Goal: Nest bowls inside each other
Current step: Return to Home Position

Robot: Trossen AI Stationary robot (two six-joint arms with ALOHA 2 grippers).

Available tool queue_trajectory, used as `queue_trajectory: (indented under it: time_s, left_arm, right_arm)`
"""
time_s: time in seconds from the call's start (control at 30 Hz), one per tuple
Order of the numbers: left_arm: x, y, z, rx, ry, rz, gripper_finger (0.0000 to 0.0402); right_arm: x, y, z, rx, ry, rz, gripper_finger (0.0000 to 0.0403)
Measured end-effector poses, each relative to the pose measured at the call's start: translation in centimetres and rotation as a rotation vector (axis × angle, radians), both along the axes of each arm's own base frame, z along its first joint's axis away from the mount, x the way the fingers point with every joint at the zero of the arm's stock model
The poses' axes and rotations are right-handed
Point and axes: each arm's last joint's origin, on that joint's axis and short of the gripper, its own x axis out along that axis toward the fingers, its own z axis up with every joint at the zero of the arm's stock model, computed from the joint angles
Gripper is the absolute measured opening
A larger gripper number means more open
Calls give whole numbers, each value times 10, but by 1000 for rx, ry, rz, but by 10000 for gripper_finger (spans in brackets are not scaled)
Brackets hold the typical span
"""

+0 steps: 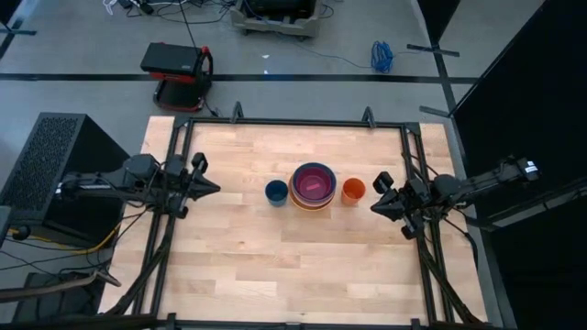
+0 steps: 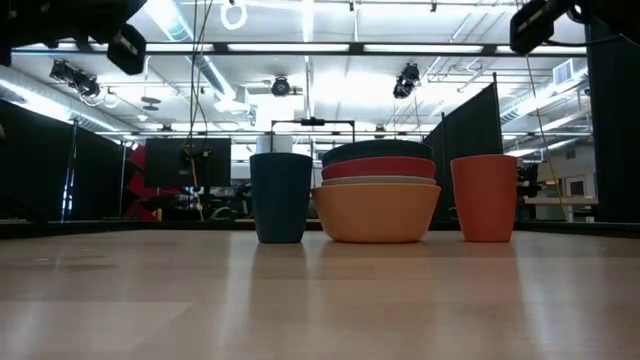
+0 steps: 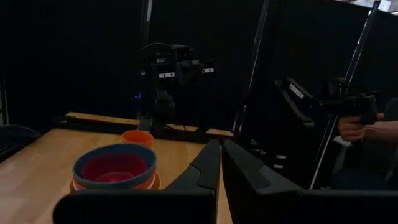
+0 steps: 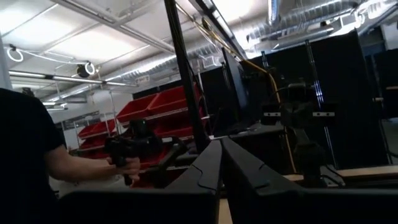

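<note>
Wood table (image 1: 275, 266), stacked bowls (image 1: 313, 186) centre, left claw (image 1: 214, 189) and right claw (image 1: 375, 208) closed, grey floor (image 1: 83, 46)

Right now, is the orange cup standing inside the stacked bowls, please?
No, the orange cup stands on the table beside the stacked bowls.

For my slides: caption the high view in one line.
Nested bowls stand mid-table between a blue cup and an orange cup; left gripper and right gripper, both shut, flank them.

2 arms at opposite sides, left end effector (image 1: 214, 189) and right end effector (image 1: 376, 209) closed, pointing inward
</note>
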Motion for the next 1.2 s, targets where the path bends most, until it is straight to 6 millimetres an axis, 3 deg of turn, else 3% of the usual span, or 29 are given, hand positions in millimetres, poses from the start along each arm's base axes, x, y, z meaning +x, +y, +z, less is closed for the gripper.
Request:
queue_trajectory:
  time_s: [0.7, 1.2]
  left_arm:
    - [14, 0, -61, -76, -86, -35, 0]
    - [14, -1, -64, -104, -51, -51, 1]
  right_arm:
    - [-11, -4, -28, 50, -62, -25, 0]
    - [-10, -5, -32, 38, -23, -53, 0]
